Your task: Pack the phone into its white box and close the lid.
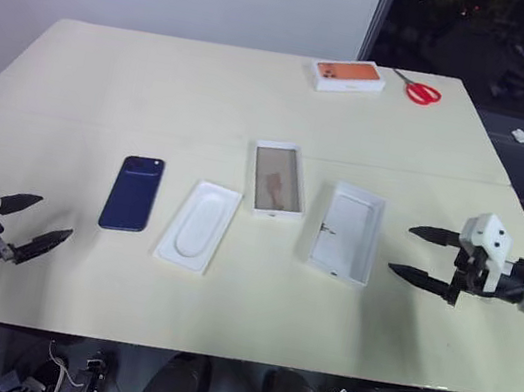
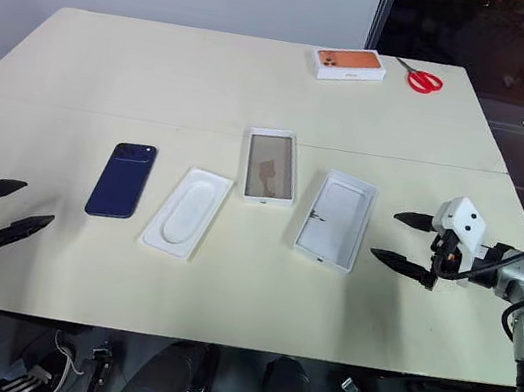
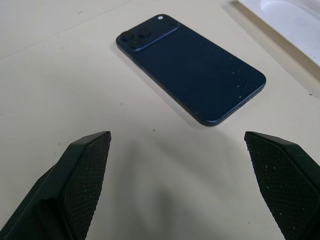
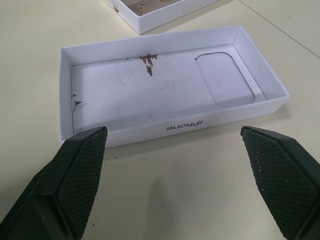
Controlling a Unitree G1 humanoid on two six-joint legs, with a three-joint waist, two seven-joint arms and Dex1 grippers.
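The dark navy phone lies back up on the cream table, left of centre. The white box with its tan floor sits mid-table. The lid lies inside up just right of it. My left gripper hovers open near the table's front left, a short way from the phone, nothing between its fingers. My right gripper is open at the right, pointing at the lid and apart from it.
A white insert with an oval recess lies between phone and box. An orange-topped white box and red scissors sit at the table's far edge. A seam runs across the table.
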